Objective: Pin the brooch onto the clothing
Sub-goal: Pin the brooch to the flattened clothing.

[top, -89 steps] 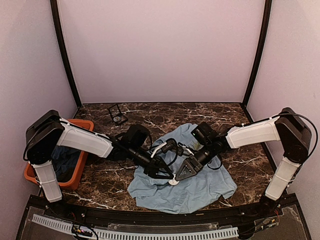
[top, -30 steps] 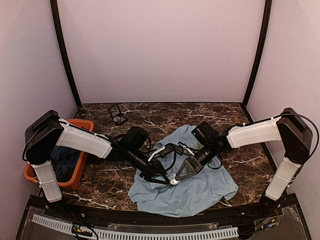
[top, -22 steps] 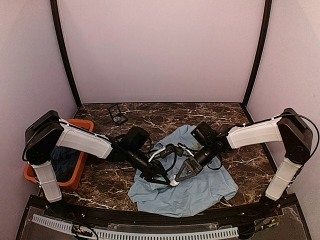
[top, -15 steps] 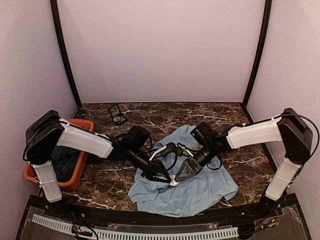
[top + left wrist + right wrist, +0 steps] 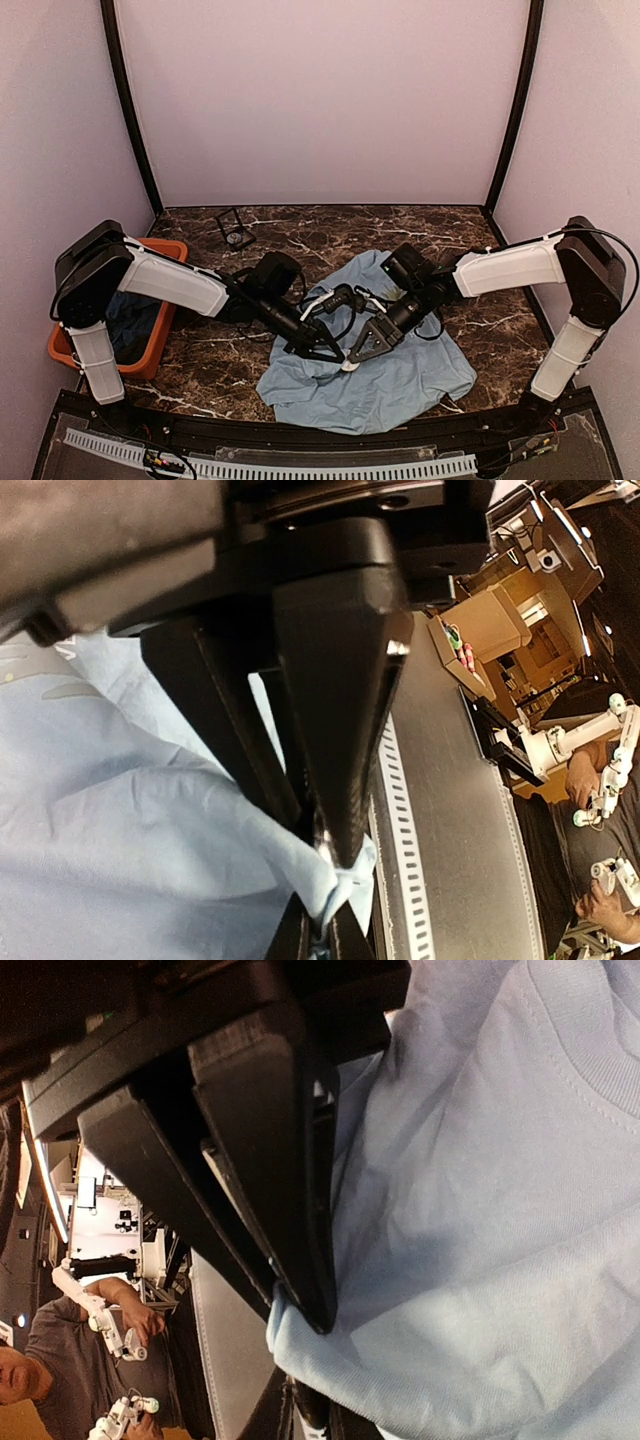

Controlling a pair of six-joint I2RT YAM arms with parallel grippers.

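Orange bin at far left. Left gripper: jaws together, clamped on a raised fold of the light blue T-shirt, which lies crumpled on the marble table. Right gripper: just beside it, at the same fold; whether its jaws are clamped cannot be told. Brooch not discernible.

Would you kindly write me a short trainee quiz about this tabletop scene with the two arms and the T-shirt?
1. True or false: the T-shirt hangs from a rail.
2. The orange bin sits on which arm's side? A) left B) right
3. Fill in: the left gripper is shut on a fold of the ____.
Key: 1 false, it lies on the marble table; 2 A; 3 T-shirt.
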